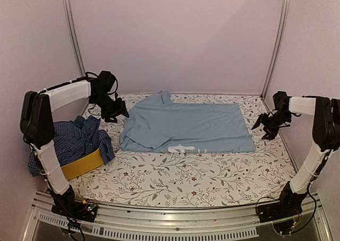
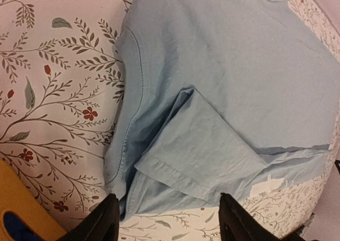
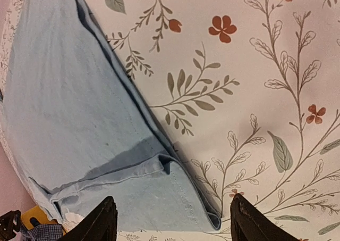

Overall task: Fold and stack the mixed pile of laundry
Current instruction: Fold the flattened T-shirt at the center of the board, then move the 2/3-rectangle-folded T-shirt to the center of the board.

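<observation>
while both grippers hang with jaws apart and empty, the light blue t-shirt (image 1: 186, 125) lies flat at the centre of the table cover (image 1: 212, 177), left gripper (image 1: 118, 113) at its 9 o'clock edge, right gripper (image 1: 267, 126) off its 3 o'clock hem. likely fault: a pinch catching one layer only, dragging the cloth askew. left wrist view shows the sleeve (image 2: 202, 150) doubled over; overhead shows the checked shirt (image 1: 74, 137) heaped on the yellow basket (image 1: 82, 166) at 8 o'clock.

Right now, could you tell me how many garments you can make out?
2 for certain: a light blue T-shirt spread mid-table, and a navy checked shirt heaped over the yellow basket at the left. Others may lie hidden under it.
</observation>
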Available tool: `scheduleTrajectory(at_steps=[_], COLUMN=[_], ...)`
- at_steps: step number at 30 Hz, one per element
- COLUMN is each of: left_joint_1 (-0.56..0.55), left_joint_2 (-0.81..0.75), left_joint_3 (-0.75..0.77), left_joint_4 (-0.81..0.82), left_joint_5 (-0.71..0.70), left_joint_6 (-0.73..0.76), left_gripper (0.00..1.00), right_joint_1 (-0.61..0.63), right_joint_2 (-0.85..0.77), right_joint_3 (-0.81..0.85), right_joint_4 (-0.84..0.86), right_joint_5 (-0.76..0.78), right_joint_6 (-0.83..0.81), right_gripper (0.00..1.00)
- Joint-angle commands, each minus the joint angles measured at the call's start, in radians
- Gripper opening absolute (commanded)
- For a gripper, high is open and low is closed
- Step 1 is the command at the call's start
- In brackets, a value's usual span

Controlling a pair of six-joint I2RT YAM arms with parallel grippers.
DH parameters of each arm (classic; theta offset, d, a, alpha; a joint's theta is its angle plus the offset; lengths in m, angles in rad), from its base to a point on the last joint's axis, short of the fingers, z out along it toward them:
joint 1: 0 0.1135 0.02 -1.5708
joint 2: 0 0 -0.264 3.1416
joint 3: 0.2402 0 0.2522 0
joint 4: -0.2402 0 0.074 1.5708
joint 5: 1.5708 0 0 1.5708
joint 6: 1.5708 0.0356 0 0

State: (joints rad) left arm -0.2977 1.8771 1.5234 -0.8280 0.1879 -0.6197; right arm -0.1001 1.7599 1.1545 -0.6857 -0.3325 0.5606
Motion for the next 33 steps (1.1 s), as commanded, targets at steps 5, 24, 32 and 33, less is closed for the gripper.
scheduleTrajectory(at_steps=[5,24,32,33], left_joint_1=[-0.011,-0.109,-0.112,-0.116], left_joint_2=[-0.087,0.115,0.121,0.114], left_joint_3=[-0.143,-0.131,-0.175,-0.178], left_joint_4=[-0.046,-0.114,-0.090,-0.084], left_joint_5=[0.033,-0.080,-0.059,-0.039], left_joint_6=[0.119,0.242,0.244,0.243], left_gripper=[0.58,0.43,0.33,0.29], right_joint_1=[-0.003,0.011,0.005,-0.002], right_joint_2=[-0.130,0.039,0.032,0.014], right_joint_3=[-0.179,-0.237,-0.294,-0.304], right_joint_4=[0.099,0.155,0.125,0.119], right_joint_5=[-0.136,-0.167,-0.076,-0.060], right_joint_6=[-0.134,-0.211,-0.172,-0.165], right_gripper=[0.72,0.53,0.00,0.00])
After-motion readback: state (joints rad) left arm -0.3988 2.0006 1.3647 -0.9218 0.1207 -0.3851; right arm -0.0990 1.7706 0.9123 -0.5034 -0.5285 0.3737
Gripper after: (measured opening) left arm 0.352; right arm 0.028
